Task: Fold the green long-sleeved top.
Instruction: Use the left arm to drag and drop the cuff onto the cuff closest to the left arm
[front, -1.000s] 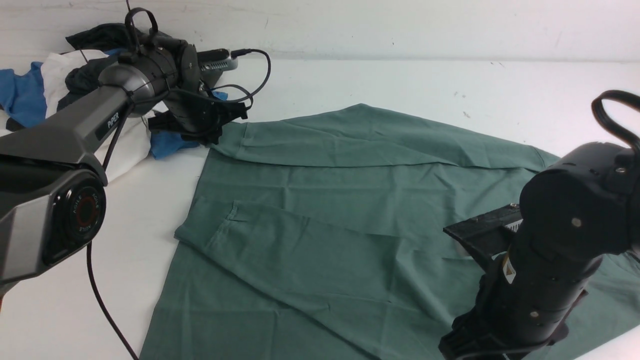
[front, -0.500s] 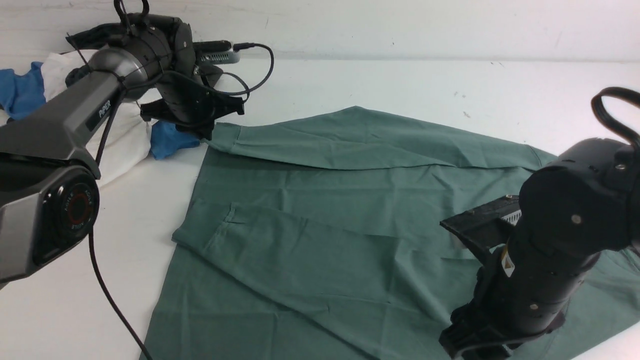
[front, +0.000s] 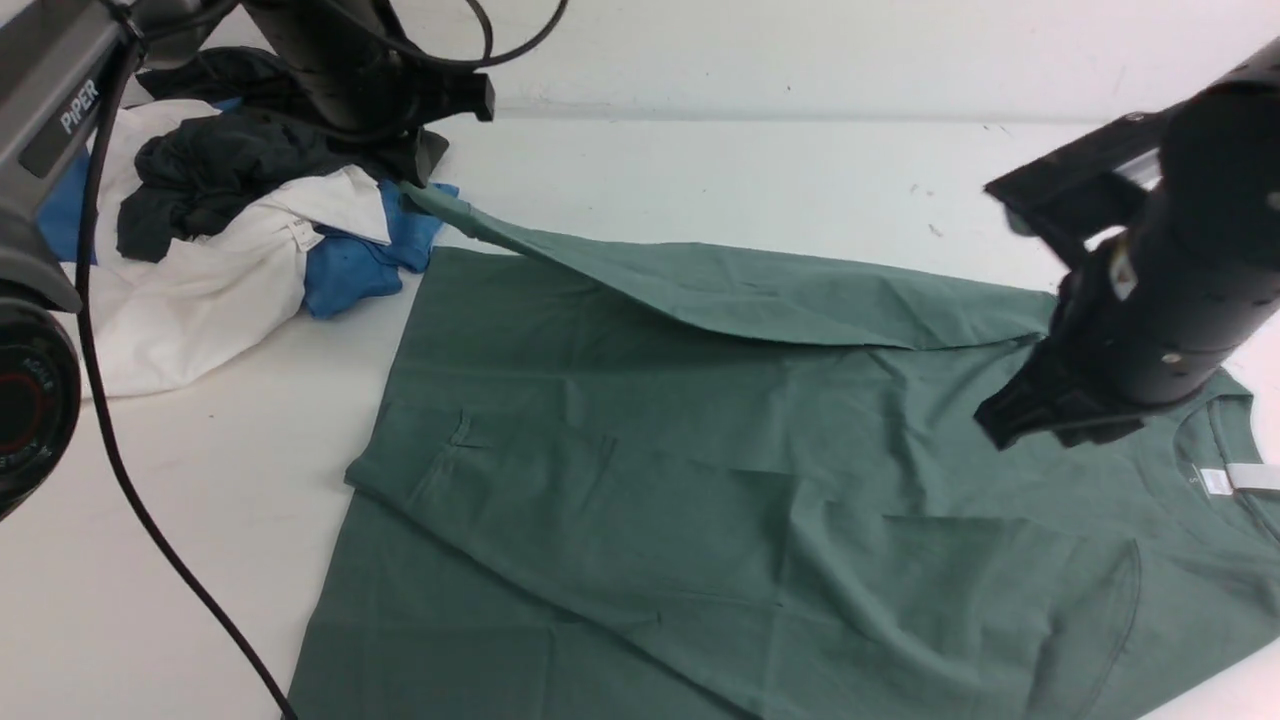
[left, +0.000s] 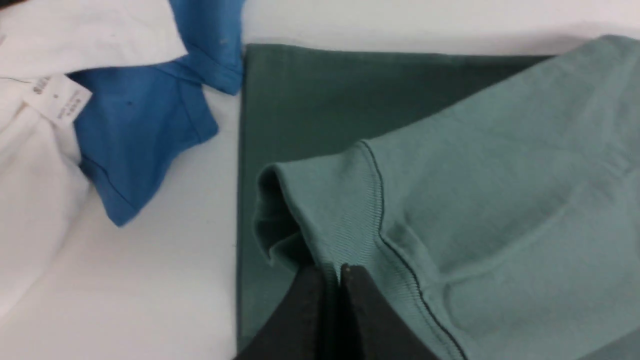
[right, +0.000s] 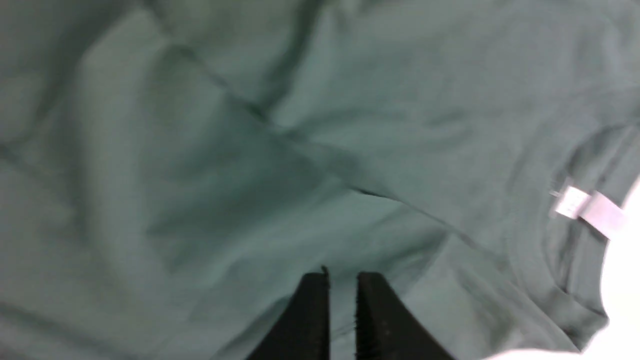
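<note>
Your left gripper (left: 332, 274) is clamped on the ribbed cuff (left: 340, 200) of the sage-green cotton long-sleeved top (front: 640, 480), which lies spread just beside the heap of blue, white and dark clothes (front: 230, 250). Your right gripper (right: 342, 280), well apart from that heap, hangs above the top with its jaws almost together.

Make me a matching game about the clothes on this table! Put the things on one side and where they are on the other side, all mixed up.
Things
1. sleeve cuff
2. white label
3. dark garment
4. blue garment

Places
A. heaped on top of the white garment
B. pinched in the left hand, up off the table
C. at the neck of the green long-sleeved top
D. sticking out from under the white garment, next to the green top's edge

Pairs: 1-B, 2-C, 3-A, 4-D
</note>
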